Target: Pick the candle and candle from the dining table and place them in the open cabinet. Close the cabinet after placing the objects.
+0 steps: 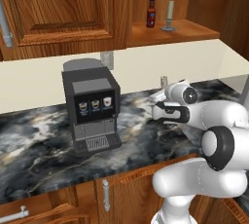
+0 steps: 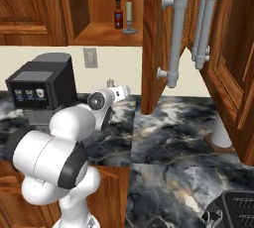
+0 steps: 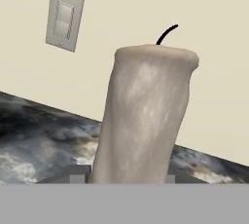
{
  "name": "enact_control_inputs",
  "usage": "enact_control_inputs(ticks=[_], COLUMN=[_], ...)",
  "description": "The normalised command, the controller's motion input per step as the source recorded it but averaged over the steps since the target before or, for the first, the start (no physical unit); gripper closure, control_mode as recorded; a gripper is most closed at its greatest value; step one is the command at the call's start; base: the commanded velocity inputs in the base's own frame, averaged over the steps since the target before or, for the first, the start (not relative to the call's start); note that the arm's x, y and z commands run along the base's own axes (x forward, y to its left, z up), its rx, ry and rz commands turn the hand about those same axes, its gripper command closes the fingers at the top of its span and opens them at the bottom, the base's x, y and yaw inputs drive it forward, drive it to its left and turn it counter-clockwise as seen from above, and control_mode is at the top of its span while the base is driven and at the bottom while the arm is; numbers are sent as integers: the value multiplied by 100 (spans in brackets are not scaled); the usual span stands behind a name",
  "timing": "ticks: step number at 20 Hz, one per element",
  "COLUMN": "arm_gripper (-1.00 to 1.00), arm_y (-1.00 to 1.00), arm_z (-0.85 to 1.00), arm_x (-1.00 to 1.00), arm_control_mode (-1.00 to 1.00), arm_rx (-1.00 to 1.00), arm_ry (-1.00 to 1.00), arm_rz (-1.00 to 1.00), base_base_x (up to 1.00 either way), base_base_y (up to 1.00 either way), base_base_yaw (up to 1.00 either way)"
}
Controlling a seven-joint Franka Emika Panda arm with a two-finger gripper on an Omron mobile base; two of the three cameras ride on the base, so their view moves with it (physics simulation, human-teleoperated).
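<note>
Gripper (image 3: 127,179) clasps a stubby, waxy beige-grey candle (image 3: 143,116), wick curved.

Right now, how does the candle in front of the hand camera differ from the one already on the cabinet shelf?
The stubby candle is thick and beige-grey with a curled black wick, down by the counter. The stick candle is thin and cream, on a small round grey base, beside a red bottle in the open cabinet. Both stand upright.

Glossy white arm (image 1: 209,179), dark joints
</note>
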Motion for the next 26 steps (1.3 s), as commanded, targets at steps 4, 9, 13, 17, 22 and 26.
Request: enact_control_inputs(ticks=[4,9,13,17,22,26], arm_gripper=[100,100,100,100,100,100], arm_y=[0,0,0,0,0,0], arm_z=[56,56,37,21,10,0], arm_x=[-13,-3,0,0,0,-2], arm_control_mode=[-100,-100,-100,-100,-100,-100], arm_rx=[-1,0,0,0,0,0], arm_ry=[-3,0,7,15,12,9], arm_rz=[0,0,0,0,0,0], base_base_x=[0,0,0,0,0,0], base_base_y=[0,0,0,0,0,0], base_base_yaw=[0,0,0,0,0,0])
